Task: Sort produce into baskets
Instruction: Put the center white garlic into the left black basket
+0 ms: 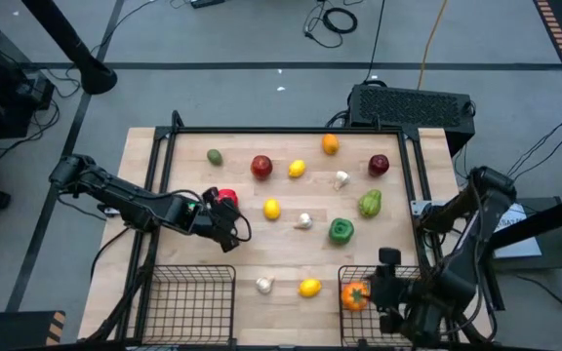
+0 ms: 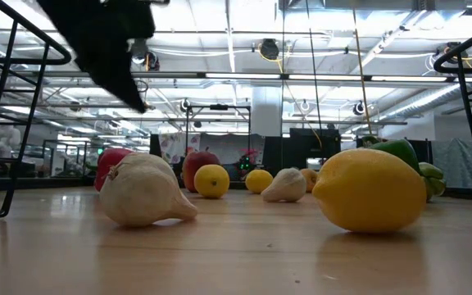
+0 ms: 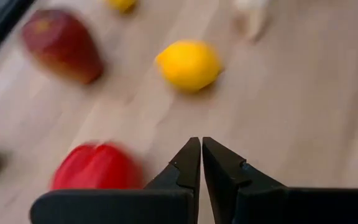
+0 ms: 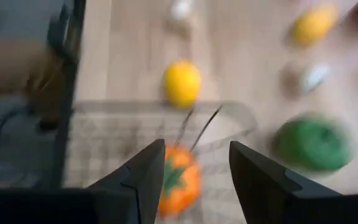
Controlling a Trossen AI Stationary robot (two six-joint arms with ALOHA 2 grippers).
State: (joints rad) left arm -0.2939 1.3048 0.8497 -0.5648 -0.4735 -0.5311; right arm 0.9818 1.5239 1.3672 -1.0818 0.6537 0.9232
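Right wrist view: right gripper (image 4: 194,171) fingers parted — orange tomato (image 4: 178,179) below between them, unheld.

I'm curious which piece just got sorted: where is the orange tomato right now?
From above, the orange tomato sits inside the right-hand basket at the table's near edge, just below the open right gripper, with a lemon just outside the basket.

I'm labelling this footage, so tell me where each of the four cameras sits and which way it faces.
High view: above the table, looking straight down; both arms show.
Low view: at table-top height, looking level past a garlic bulb and lemon into the room; a dark arm hangs at top.
Left wrist view: looks past the left gripper, shut, at a red pepper.
Right wrist view: looks past the right gripper, open, at an orange tomato in a basket.
Shared: the tomato also shows from above.
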